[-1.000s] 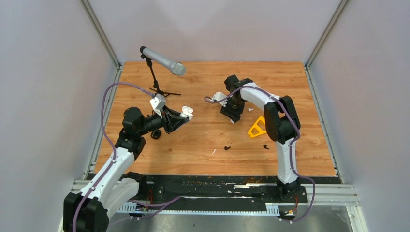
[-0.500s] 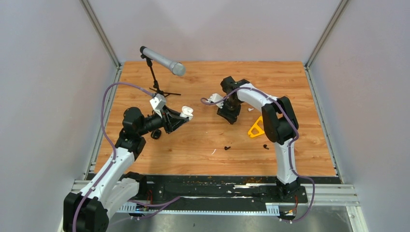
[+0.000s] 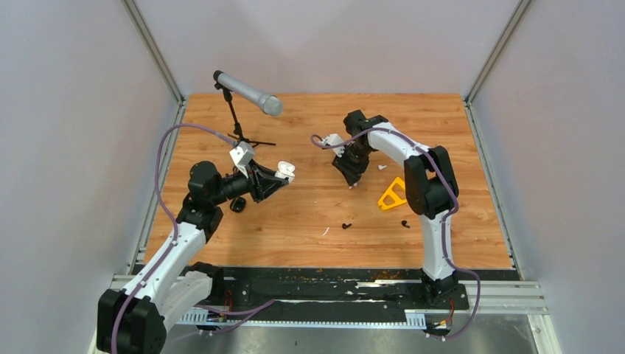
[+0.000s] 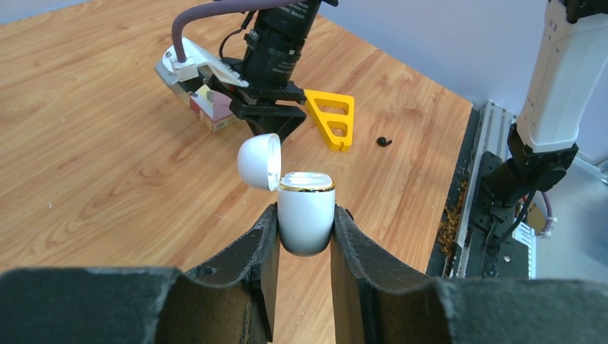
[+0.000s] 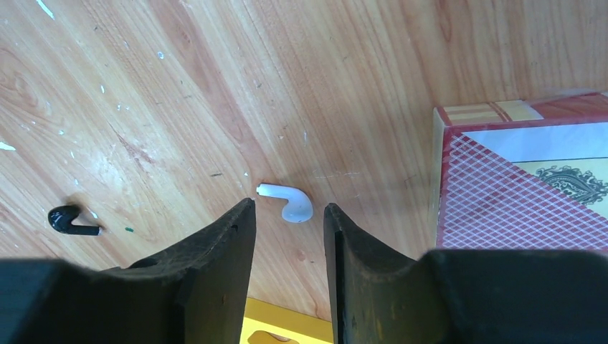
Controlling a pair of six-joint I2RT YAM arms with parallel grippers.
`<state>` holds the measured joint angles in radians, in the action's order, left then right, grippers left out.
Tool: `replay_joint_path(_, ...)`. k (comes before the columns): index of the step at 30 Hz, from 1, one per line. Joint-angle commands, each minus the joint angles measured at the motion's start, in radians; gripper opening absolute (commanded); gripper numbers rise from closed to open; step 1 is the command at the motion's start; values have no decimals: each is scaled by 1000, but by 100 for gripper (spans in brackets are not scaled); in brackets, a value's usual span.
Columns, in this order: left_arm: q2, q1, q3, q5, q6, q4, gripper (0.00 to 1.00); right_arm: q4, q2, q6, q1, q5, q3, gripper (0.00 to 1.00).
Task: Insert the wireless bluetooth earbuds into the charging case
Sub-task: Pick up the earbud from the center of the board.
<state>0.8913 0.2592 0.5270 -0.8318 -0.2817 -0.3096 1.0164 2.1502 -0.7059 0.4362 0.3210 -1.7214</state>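
White earbud point(image 5: 285, 201), near the box point(image 5: 516, 179), lies centred ahead of the right jaws, its stem crosswise to them. They stand apart, empty, while the left jaws clamp the case point(image 4: 305, 215).

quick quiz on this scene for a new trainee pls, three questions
1. True or false: the charging case in the left hand has its lid shut.
2. What lies on the table under the right hand's open fingers? A white earbud B yellow frame C microphone
3. How many black earbuds show in the top view?
Key: 1 false; 2 A; 3 two.
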Motion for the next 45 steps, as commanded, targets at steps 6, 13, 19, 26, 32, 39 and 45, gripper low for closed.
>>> replay_joint_path(6, 6, -6, 55, -9, 19, -11, 0, 2, 7, 39, -34, 33, -9, 38)
replay_joint_path(13, 17, -6, 57, -8, 15, -17, 0, -6, 33, 34, -43, 27, -9, 35)
replay_joint_path(19, 19, -6, 56, -6, 17, -17, 0, 4, 53, 23, -43, 36, -22, 29)
replay_joint_path(26, 18, -6, 50, -6, 15, -20, 0, 13, 62, 19, -43, 52, -30, 27)
replay_joint_path(32, 18, -6, 47, -3, 15, -26, 0, -6, 53, 3, -38, 24, -5, 26)
replay_joint_path(39, 16, -6, 44, 1, 14, -28, 0, -60, 47, 14, -17, -76, 18, 27)
replay_joint_path(45, 11, -6, 41, 5, 13, -28, 0, -70, 39, 11, 0, -77, 37, 24)
